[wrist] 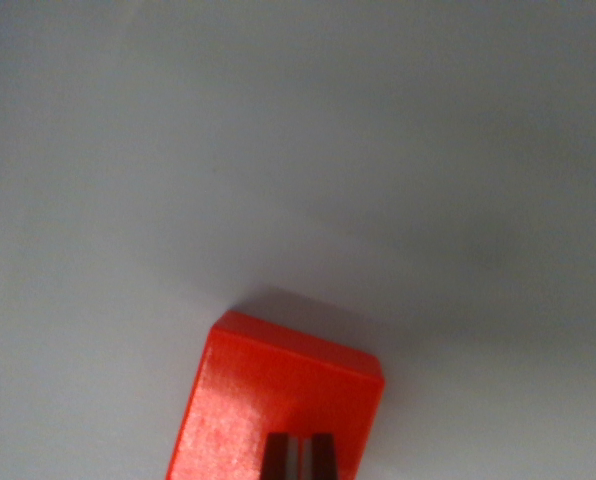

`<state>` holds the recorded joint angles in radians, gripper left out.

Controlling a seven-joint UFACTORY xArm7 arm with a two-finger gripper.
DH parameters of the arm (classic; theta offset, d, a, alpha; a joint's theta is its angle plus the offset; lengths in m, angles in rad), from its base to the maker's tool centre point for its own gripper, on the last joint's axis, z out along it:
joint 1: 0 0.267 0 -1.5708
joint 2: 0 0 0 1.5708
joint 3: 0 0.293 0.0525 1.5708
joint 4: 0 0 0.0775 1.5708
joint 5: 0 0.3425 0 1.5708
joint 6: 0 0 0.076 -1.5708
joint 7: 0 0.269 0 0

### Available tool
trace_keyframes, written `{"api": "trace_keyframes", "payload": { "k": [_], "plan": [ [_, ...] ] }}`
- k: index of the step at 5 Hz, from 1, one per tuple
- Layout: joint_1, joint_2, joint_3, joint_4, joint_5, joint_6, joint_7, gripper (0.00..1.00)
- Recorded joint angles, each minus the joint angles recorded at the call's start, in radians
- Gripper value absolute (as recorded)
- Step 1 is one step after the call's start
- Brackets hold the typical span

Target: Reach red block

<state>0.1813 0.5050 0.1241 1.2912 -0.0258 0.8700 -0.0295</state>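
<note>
The red block (268, 400) lies on a pale grey surface (298, 150) at the bottom of the wrist view, slightly left of centre, and the lower frame edge cuts it off. Its top face is glossy and it casts a soft shadow on its far side. Two short dark strips, which look like the tips of my gripper (300, 457), rise from the bottom edge over the block's near part with a thin light gap between them. The picture is blurred, so I cannot make out whether they touch the block or hang above it.
Plain grey surface fills the rest of the view, with a faint darker shade toward the wrist view's right (488, 250). No other object shows.
</note>
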Motion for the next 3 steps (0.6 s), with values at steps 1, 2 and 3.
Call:
{"api": "trace_keyframes", "payload": {
  "k": [1, 2, 3],
  "plan": [
    [0.0020, 0.005, 0.002, -0.003, 0.0002, -0.007, 0.000, 0.00],
    [0.0020, 0.005, 0.002, -0.003, 0.0002, -0.007, 0.000, 0.00],
    [0.0022, 0.005, 0.002, -0.003, 0.0003, -0.008, -0.001, 0.00]
  ]
}}
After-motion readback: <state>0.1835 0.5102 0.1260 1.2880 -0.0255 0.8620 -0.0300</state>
